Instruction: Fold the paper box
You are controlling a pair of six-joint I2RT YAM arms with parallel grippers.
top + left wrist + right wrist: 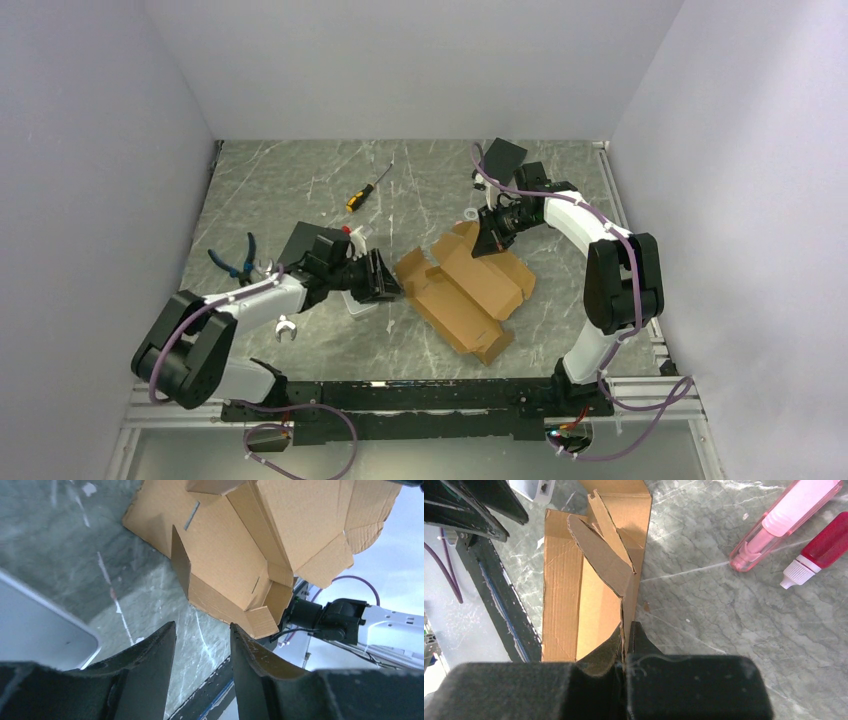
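The paper box is a tan cardboard sheet, partly folded, lying at the table's middle with some flaps raised. My right gripper sits at its far edge, shut on an upright wall of the paper box; the thin cardboard edge is pinched between the fingertips of the right gripper. My left gripper is level with the box's left end and open. In the left wrist view the left gripper has only table between its fingers, and the paper box lies just beyond the tips.
A yellow-handled screwdriver lies at the back and blue pliers at the left. Black slabs rest at the back right and under the left arm. A pink bottle and a red bottle lie near the box.
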